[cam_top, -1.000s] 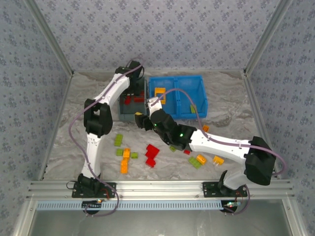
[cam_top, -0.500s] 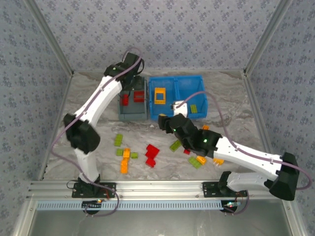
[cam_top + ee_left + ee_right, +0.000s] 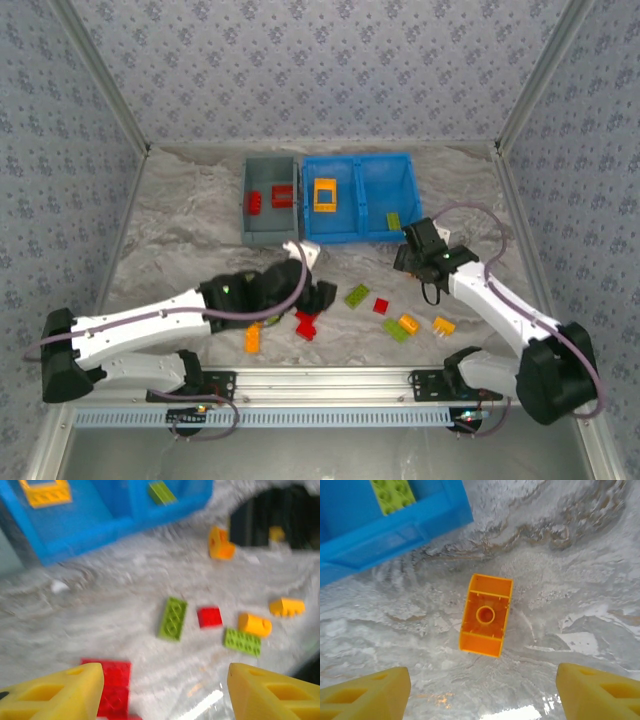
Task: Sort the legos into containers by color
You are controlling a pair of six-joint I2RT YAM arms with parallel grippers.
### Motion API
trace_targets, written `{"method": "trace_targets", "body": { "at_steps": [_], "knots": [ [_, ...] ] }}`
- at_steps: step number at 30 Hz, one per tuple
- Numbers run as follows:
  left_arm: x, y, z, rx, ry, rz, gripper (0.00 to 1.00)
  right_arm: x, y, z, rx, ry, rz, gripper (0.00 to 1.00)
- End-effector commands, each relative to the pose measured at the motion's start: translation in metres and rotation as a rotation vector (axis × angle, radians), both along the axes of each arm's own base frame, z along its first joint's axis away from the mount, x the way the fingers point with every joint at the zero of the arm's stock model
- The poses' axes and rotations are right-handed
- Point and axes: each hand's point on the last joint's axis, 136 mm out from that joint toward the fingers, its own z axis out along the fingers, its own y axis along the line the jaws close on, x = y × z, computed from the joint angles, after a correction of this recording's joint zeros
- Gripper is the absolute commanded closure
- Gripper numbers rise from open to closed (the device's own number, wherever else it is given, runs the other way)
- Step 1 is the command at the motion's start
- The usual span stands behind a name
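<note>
Right wrist view: I am hovering my right gripper (image 3: 480, 675), spread and empty, behind the orange brick (image 3: 486, 615) lying near the blue bin (image 3: 395, 530), its long axis pointing ahead between my fingers (image 3: 365, 690)
</note>
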Motion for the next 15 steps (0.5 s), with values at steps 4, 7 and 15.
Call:
{"method": "trace_targets", "body": {
  "at_steps": [4, 7, 15],
  "knots": [
    [-0.010, -0.007, 0.015, -0.136, -0.080, 0.091, 0.32, 0.023, -0.004, -0.034, 0.097, 0.082, 0.022, 0.32],
    [-0.010, -0.006, 0.014, -0.133, -0.080, 0.100, 0.32, 0.027, -0.006, -0.047, 0.102, 0.114, 0.010, 0.38],
    [-0.008, -0.007, 0.020, -0.116, -0.098, 0.094, 0.31, 0.033, -0.008, -0.060, 0.097, 0.126, -0.002, 0.57]
  ]
}}
